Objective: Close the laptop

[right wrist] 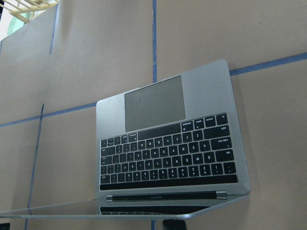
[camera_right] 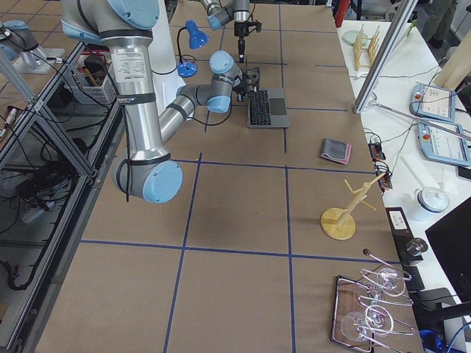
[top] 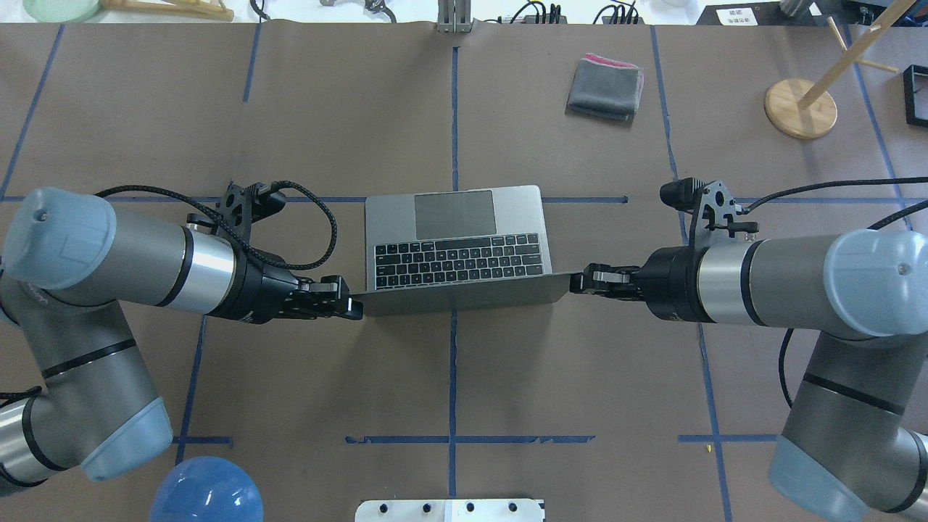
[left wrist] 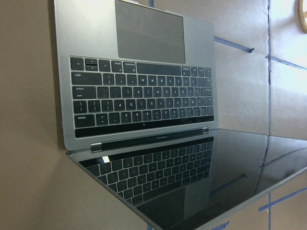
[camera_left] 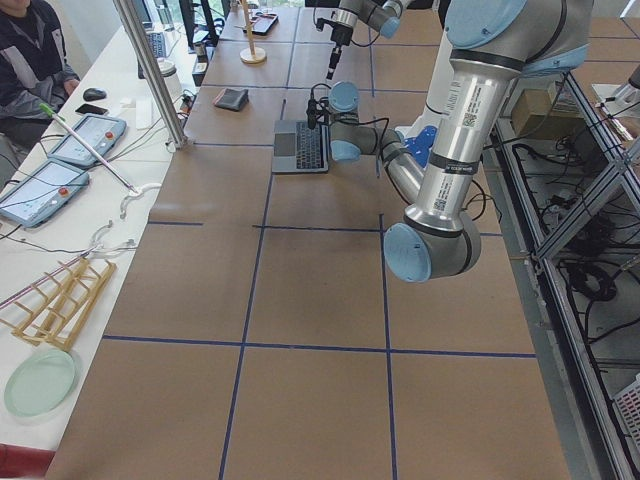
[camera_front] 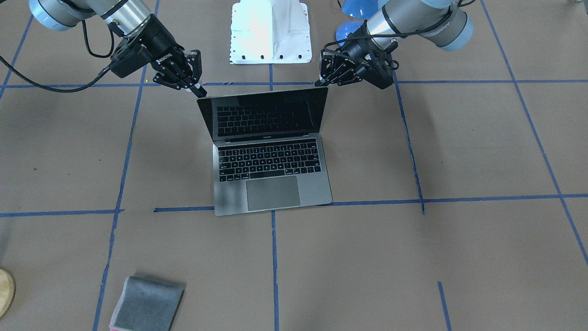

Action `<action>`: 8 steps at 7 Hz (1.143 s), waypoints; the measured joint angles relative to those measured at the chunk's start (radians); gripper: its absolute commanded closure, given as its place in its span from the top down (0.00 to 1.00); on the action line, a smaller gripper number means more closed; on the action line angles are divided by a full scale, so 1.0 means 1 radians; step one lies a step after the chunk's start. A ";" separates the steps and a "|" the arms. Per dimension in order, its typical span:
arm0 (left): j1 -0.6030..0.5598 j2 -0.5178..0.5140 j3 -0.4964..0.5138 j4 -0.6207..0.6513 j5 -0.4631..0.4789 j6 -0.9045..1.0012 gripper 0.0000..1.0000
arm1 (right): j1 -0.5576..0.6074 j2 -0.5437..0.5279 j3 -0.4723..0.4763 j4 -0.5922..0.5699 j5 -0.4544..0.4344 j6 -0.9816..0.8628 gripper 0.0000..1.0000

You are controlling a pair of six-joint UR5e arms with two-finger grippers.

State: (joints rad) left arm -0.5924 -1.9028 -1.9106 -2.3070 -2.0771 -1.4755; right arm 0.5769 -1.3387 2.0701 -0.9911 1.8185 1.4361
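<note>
The silver-grey laptop (camera_front: 271, 174) stands open in the middle of the table, its black screen tilted back towards the robot. It also shows in the overhead view (top: 457, 239) and fills both wrist views (left wrist: 139, 96) (right wrist: 168, 143). My left gripper (top: 353, 307) is shut, with its tips at the lid's top corner on the robot's left (camera_front: 319, 83). My right gripper (top: 578, 281) is shut, with its tips at the other top corner (camera_front: 199, 90). A fingertip of my right gripper shows at the bottom edge of the right wrist view.
A folded grey cloth (top: 605, 87) lies on the far side of the table. A wooden stand (top: 801, 109) is at the far right. A blue lamp (top: 206, 493) and a white base plate (camera_front: 270, 32) sit near the robot. Blue tape lines mark the brown surface.
</note>
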 measured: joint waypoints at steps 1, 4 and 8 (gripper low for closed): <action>-0.015 -0.016 0.023 0.000 0.000 0.002 0.00 | 0.016 0.050 -0.018 -0.057 0.000 0.000 0.00; -0.052 -0.065 0.091 0.002 0.000 0.007 0.00 | 0.056 0.136 -0.115 -0.104 0.002 -0.002 0.00; -0.086 -0.129 0.204 0.003 0.009 0.009 0.00 | 0.098 0.233 -0.283 -0.104 0.002 -0.010 0.00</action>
State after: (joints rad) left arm -0.6787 -2.0317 -1.7062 -2.3044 -2.0684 -1.4662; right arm 0.6752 -1.1059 1.7875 -1.0954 1.8208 1.4264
